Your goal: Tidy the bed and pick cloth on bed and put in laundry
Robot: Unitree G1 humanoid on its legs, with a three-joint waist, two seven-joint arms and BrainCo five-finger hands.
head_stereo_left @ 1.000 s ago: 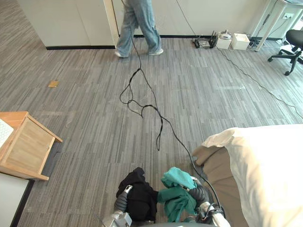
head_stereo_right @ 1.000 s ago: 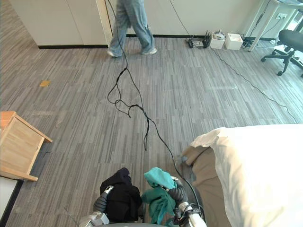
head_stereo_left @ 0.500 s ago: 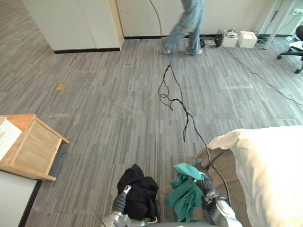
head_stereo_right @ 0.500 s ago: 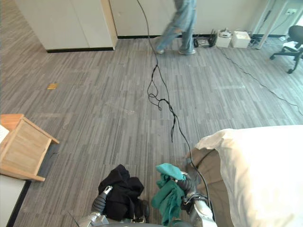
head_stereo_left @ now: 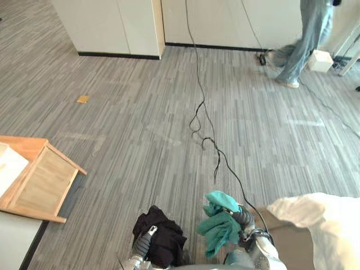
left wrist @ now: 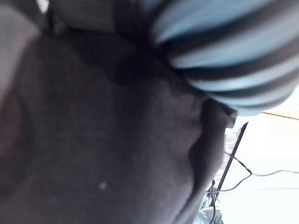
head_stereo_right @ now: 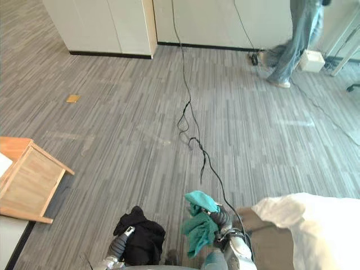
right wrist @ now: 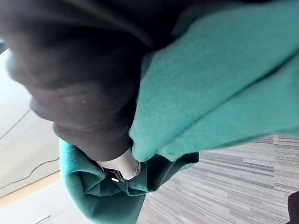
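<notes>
Left eye view: left hand [head_stereo_left: 144,241] low in front, sunk into a crumpled black cloth [head_stereo_left: 164,242], soft and matte; how that hand grips cannot be told. Beside it the right hand [head_stereo_left: 243,217] is closed on a teal cloth [head_stereo_left: 218,226], a limp knit bunch hanging in folds above the floor. Both cloths are off the bed, just apart from each other. The floor [head_stereo_left: 129,129] is grey carpet in thin streaked planks. The bed corner is to the right: a puffy white duvet [head_stereo_left: 329,222] over a tan mattress side [head_stereo_left: 292,250]. A light wooden bedside unit [head_stereo_left: 39,180] with a solid panel stands on the left. White cupboards [head_stereo_left: 112,22] with a dark plinth line the far wall, and a small tan scrap [head_stereo_left: 83,99] lies on the carpet. A person in jeans [head_stereo_left: 306,34] is at far right.

Right eye view: same layout.

Left wrist view: dark fabric against the ribbed cover [left wrist: 233,56].

Right wrist view: teal knit wrapped round a silver finger [right wrist: 122,164].
</notes>
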